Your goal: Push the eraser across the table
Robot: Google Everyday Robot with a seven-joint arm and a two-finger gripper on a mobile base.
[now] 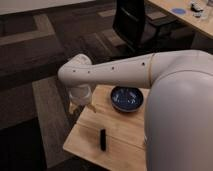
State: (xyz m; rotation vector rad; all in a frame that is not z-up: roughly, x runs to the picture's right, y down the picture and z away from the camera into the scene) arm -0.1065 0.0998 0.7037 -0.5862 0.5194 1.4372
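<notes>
The eraser [102,138] is a small black slab lying near the front left of the small light-wood table [125,131]. My white arm reaches from the right across the table to its far left corner. The gripper [80,106] hangs below the arm's end over that corner, a little behind and left of the eraser and apart from it.
A dark blue bowl [127,98] sits on the table's far side, right of the gripper. A black office chair [134,22] stands behind the table. A long pale desk [186,17] with a blue disc [178,10] is at the top right. Dark patterned carpet lies around.
</notes>
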